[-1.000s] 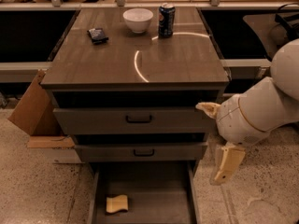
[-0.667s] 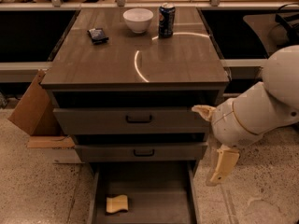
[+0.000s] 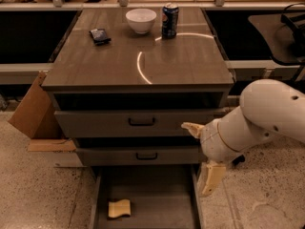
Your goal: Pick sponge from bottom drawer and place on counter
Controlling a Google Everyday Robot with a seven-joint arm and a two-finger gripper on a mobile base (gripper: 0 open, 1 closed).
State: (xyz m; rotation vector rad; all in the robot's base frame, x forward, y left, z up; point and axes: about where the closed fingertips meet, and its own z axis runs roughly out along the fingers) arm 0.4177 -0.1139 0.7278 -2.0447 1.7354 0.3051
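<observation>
Below the tabletop, at its front-right corner, the pincer has edged left, seemingly spread wide and empty; the sponge lies ungrasped in the drawer.

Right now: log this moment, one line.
gripper open, near right wall of bottom drawer | sponge in drawer, ungrasped | counter: no sponge

The counter looks glossy wood-grain, the sponge matt, the tool beside the drawers smooth plastic.
</observation>
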